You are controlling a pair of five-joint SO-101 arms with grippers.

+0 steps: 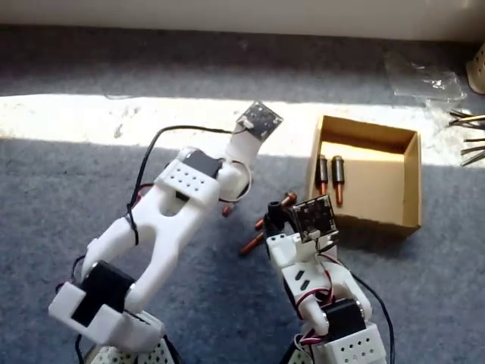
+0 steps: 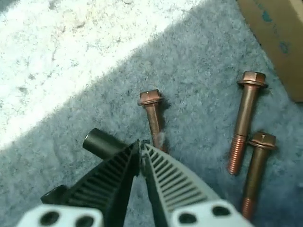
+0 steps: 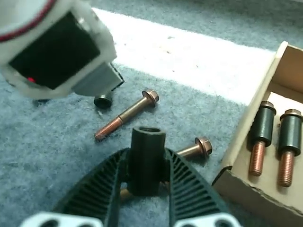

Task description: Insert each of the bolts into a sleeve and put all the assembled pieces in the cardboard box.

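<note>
The right tool (image 3: 147, 158) is clamped on a black sleeve (image 3: 148, 139), held upright with its open end up above loose bolts (image 3: 127, 113) on the grey table (image 1: 61, 189). The left tool (image 2: 141, 157) has its jaws almost together, with the tips over the shank of a bolt (image 2: 152, 111) and another sleeve (image 2: 98, 142) just beside them. I cannot tell whether it pinches the bolt. The cardboard box (image 1: 413, 178) sits toward the table's far right edge, with two assembled pieces (image 1: 337, 171) inside.
</note>
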